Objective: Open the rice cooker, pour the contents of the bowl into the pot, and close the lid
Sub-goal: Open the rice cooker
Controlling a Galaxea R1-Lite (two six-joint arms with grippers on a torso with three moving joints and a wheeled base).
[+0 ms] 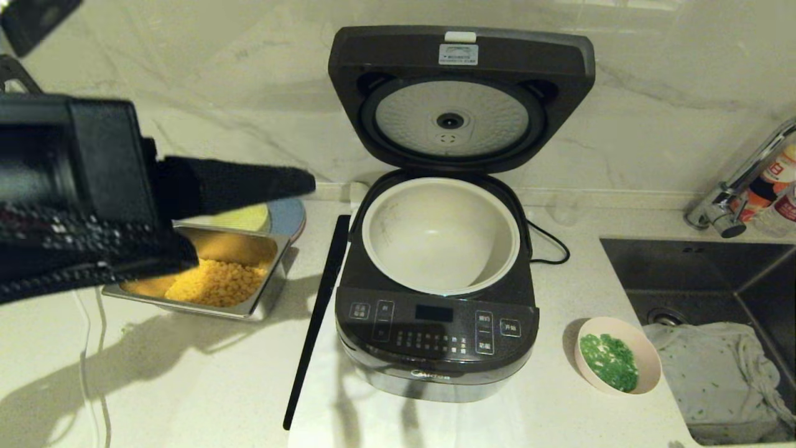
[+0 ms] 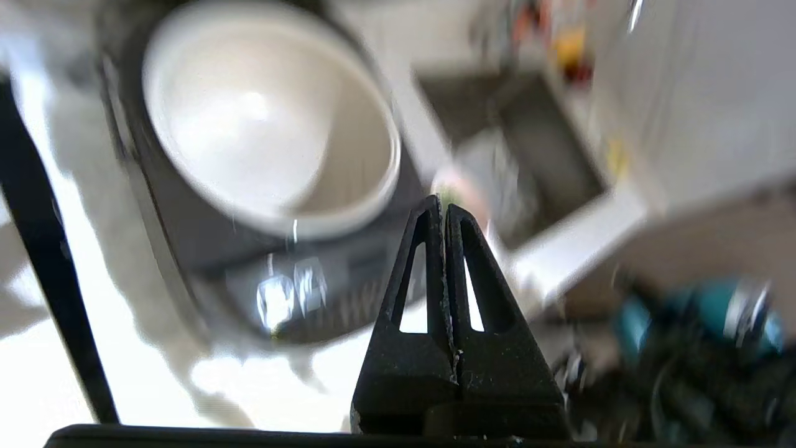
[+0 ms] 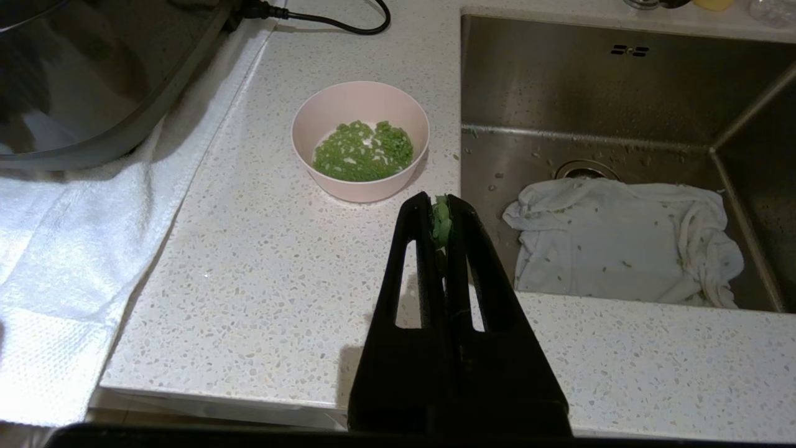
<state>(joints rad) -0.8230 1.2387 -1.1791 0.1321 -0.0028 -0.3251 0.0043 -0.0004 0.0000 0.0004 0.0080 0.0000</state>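
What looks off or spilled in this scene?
A green bit is stuck between the shut right gripper's fingers, and green flecks dot the cloth in the sink. Pot is empty.

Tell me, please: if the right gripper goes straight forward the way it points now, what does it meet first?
Probably the pink bowl of green bits. The right gripper, shut with a green scrap pinched at its tips, points at the bowl's near rim, with only bare countertop between. Depth is uncertain; it might land on the counter just short.

One rice cooker (image 1: 437,292), two bowls (image 1: 617,355), one tray (image 1: 205,274).
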